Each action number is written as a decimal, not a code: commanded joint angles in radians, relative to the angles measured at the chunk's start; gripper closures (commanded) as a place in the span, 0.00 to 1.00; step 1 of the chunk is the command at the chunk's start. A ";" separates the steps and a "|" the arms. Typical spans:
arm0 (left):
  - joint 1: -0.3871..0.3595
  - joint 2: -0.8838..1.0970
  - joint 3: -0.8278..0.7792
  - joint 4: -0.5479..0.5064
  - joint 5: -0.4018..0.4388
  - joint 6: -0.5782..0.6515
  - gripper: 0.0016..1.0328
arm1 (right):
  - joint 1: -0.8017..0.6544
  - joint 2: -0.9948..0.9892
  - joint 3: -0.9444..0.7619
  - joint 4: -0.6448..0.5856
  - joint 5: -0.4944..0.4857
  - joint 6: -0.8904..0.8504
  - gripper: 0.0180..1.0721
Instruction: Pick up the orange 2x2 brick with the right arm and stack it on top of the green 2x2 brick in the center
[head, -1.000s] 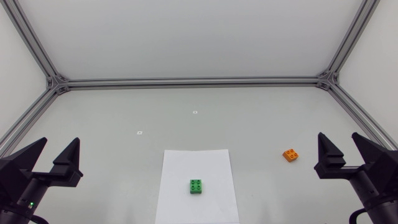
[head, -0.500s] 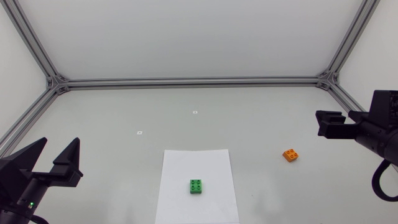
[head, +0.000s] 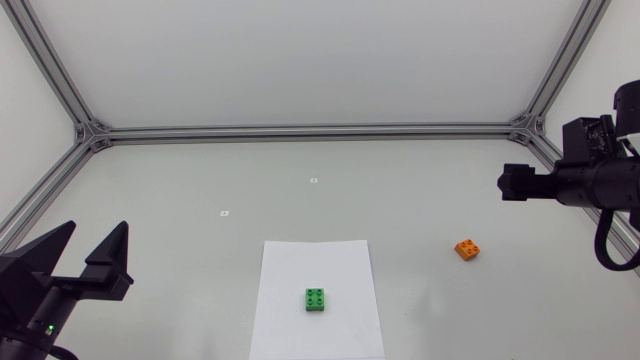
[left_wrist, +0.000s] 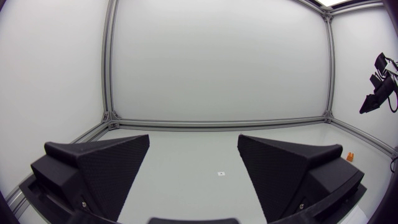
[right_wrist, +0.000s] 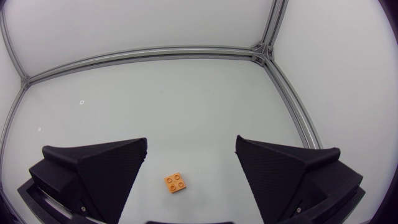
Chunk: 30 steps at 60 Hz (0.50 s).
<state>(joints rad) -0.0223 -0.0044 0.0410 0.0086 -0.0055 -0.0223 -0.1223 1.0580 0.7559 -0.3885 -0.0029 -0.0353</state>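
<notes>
The pale table (head: 200, 180) carries very little, and both arms sit at its outer sides: the left arm (head: 30, 300) is held up at the near left corner, while the right arm (head: 600, 180) is raised over the right edge, farther back. The left tool (head: 97, 228) has its two wedge fingers spread wide with nothing between them, which its own wrist view confirms (left_wrist: 194, 138). The right tool (right_wrist: 191, 142) also has its fingers well apart and holds nothing. From above it shows nearly end-on (head: 512, 183), so the wrist view is the better guide here. A white sheet (head: 315, 260) lies at the near centre of the table, and the green brick (head: 316, 299) stands near its middle, studs up. The orange brick (head: 466, 249) rests directly on the table to the right of the sheet, well apart from the green one and far closer to the right arm than to the left. In the right wrist view the orange brick (right_wrist: 175, 182) lies on the table beneath the open gap, a little toward one finger rather than centred. Being square, it has no long axis, but its sides sit turned at an angle to the fingers, so the tool likely needs a small wrist turn as it descends. Two tiny markers (head: 313, 180) lie farther back
</notes>
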 joint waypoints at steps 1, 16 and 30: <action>0.002 -0.008 -0.041 -0.015 0.004 0.013 0.04 | -0.010 0.073 0.060 -0.052 -0.003 -0.026 0.04; 0.002 -0.008 -0.041 -0.013 0.004 0.013 0.04 | -0.017 0.221 0.168 -0.191 -0.048 -0.052 0.04; 0.002 -0.008 -0.041 -0.013 0.004 0.013 0.04 | -0.033 0.313 0.250 -0.297 -0.057 -0.090 0.04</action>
<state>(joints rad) -0.0227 -0.0044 0.0410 0.0086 -0.0055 -0.0219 -0.1448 1.3201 0.9569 -0.6464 -0.0563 -0.0921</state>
